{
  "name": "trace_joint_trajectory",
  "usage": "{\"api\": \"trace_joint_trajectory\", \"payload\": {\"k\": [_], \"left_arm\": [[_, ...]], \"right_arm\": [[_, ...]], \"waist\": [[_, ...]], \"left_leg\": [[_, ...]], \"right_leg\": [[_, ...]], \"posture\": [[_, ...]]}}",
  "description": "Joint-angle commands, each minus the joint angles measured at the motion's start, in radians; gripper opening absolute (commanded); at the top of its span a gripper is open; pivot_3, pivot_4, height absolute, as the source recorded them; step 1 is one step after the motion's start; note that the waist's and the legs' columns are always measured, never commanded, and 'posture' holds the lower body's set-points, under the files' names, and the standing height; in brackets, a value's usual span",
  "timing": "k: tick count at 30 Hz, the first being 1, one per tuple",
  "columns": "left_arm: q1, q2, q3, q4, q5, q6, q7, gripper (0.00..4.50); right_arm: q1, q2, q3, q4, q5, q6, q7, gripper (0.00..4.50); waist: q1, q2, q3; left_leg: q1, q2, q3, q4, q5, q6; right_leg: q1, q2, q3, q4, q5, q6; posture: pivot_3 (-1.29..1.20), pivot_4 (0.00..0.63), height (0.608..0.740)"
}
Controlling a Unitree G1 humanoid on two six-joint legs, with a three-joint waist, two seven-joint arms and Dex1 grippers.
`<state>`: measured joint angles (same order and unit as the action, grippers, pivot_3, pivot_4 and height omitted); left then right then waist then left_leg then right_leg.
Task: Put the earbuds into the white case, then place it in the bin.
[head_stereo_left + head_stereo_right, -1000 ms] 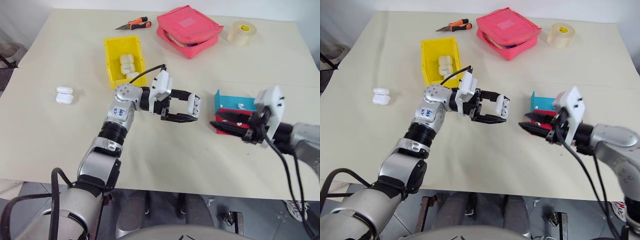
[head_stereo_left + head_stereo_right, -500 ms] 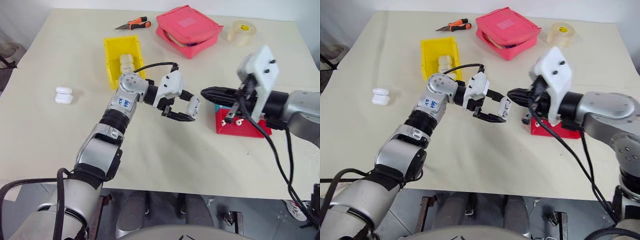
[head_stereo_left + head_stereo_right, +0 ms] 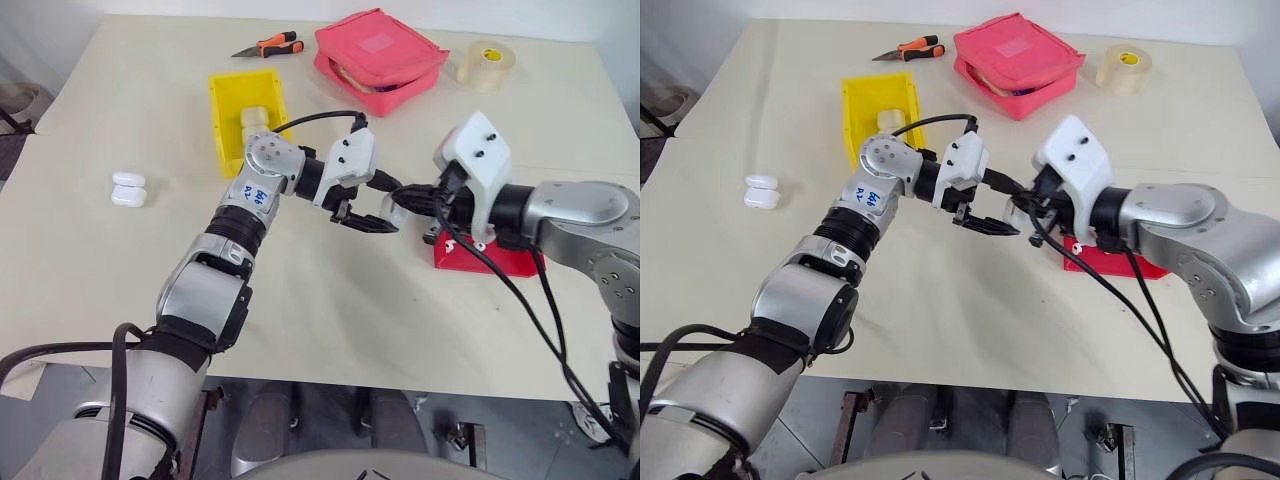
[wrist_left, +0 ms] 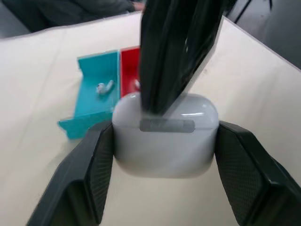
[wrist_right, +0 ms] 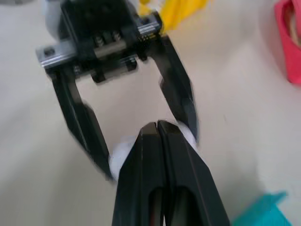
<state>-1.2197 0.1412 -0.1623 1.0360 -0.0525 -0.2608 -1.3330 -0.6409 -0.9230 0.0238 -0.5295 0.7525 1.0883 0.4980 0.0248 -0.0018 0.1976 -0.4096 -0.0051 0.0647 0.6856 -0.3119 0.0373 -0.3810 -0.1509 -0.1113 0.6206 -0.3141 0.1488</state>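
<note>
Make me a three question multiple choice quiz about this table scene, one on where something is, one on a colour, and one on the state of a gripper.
1. Where is the roll of tape?
A. at the far right of the table, beyond the pink pouch
B. inside the yellow bin
C. beside the two spare cases

2. What colour is the tray section with an earbud lying in it?
A. green
B. teal
C. black

3. What is the left gripper doing?
A. hanging open over the pliers
B. shut on nothing
C. shut on a white case

Answers:
1. A: the roll of tape sits far right, past the pink pouch.
2. B: in the left wrist view the earbud lies in the teal tray section.
3. C: the left gripper clamps the white case between its fingers, with the shut right gripper at the case's top.
</note>
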Motion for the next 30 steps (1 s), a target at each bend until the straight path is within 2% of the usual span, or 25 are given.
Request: {"api": "trace_joint_trajectory", "payload": {"k": [1,3,7,9,11,14,17,21,24,28,30], "left_arm": [[-0.003,0.017,0.063,-0.077,-0.066,0.010,0.000,2.81],[0.009,0.020,0.078,-0.100,-0.078,0.008,0.010,2.81],[0.031,0.019,0.126,-0.155,-0.112,0.022,0.075,2.81],[0.047,0.017,0.174,-0.186,-0.131,0.021,0.179,2.81],[0.061,0.016,0.210,-0.203,-0.136,0.002,0.279,2.81],[0.087,0.010,0.264,-0.218,-0.134,-0.047,0.445,2.81],[0.134,0.010,0.291,-0.257,-0.131,-0.049,0.558,2.81],[0.248,0.021,0.298,-0.361,-0.111,0.007,0.696,2.81],[0.296,0.043,0.298,-0.408,-0.085,0.075,0.792,2.81],[0.267,0.086,0.320,-0.361,-0.053,0.184,0.947,2.81],[0.221,0.103,0.308,-0.285,-0.027,0.225,0.994,2.81]], "right_arm": [[0.069,-0.088,-0.116,0.008,-0.023,-0.012,0.059,0.04],[0.111,-0.107,-0.166,0.016,-0.024,-0.039,0.087,0.04],[0.219,-0.068,-0.322,0.017,0.019,-0.143,0.185,0.04],[0.306,0.011,-0.438,0.043,0.038,-0.291,0.274,0.04],[0.367,0.057,-0.493,0.078,0.031,-0.399,0.349,0.04],[0.456,0.048,-0.520,0.149,0.002,-0.481,0.462,0.04],[0.495,0.038,-0.547,0.207,0.028,-0.504,0.538,0.60],[0.494,-0.016,-0.555,0.330,0.045,-0.519,0.686,1.96],[0.440,-0.043,-0.514,0.417,0.001,-0.554,0.711,3.03],[0.362,-0.053,-0.467,0.485,-0.027,-0.565,0.730,4.39],[0.329,-0.055,-0.442,0.511,-0.043,-0.571,0.738,4.45]], "waist": [[0.002,0.000,0.000],[0.000,0.000,0.000],[0.000,0.000,0.000],[0.001,-0.001,0.000],[0.001,-0.002,0.001],[0.003,-0.002,0.001],[0.001,-0.002,0.001],[-0.001,-0.002,0.001],[-0.001,-0.002,0.001],[0.000,-0.002,0.001],[0.002,-0.002,0.001]], "left_leg": [[-0.001,0.000,0.000,0.000,0.000,0.000],[-0.001,0.000,0.000,0.000,0.000,0.000],[0.000,0.001,-0.001,0.000,0.000,0.000],[0.000,0.001,-0.001,0.000,0.000,0.000],[0.001,0.000,-0.001,0.000,0.000,0.000],[0.002,0.000,-0.001,0.000,0.000,0.000],[0.003,0.000,-0.002,0.000,0.000,0.000],[0.004,0.001,-0.002,0.000,0.000,0.000],[0.004,0.001,-0.002,0.000,0.001,0.000],[0.004,0.001,-0.002,0.000,0.001,0.000],[0.004,0.001,-0.002,0.000,0.001,0.000]], "right_leg": [[0.000,0.000,-0.001,0.000,0.000,0.000],[0.000,0.000,-0.001,0.000,0.000,0.000],[0.000,0.000,-0.001,0.000,0.000,0.000],[0.000,0.000,-0.001,0.000,0.000,0.000],[0.002,0.000,-0.001,0.000,0.000,0.000],[0.004,0.000,0.000,-0.001,0.001,0.001],[0.004,0.000,0.000,0.000,0.001,0.001],[0.004,0.000,0.000,0.000,0.001,0.001],[0.004,0.000,0.000,0.000,0.001,0.001],[0.004,0.000,0.000,0.000,0.001,0.001],[0.004,0.000,0.000,0.000,0.001,0.001]], "posture": [[0.00,0.150,0.740],[0.00,0.150,0.740],[0.00,0.150,0.740],[0.00,0.150,0.740],[0.00,0.150,0.740],[0.00,0.150,0.740],[0.00,0.150,0.740],[0.00,0.150,0.740],[0.00,0.150,0.740],[0.00,0.150,0.740],[0.00,0.150,0.740]]}}
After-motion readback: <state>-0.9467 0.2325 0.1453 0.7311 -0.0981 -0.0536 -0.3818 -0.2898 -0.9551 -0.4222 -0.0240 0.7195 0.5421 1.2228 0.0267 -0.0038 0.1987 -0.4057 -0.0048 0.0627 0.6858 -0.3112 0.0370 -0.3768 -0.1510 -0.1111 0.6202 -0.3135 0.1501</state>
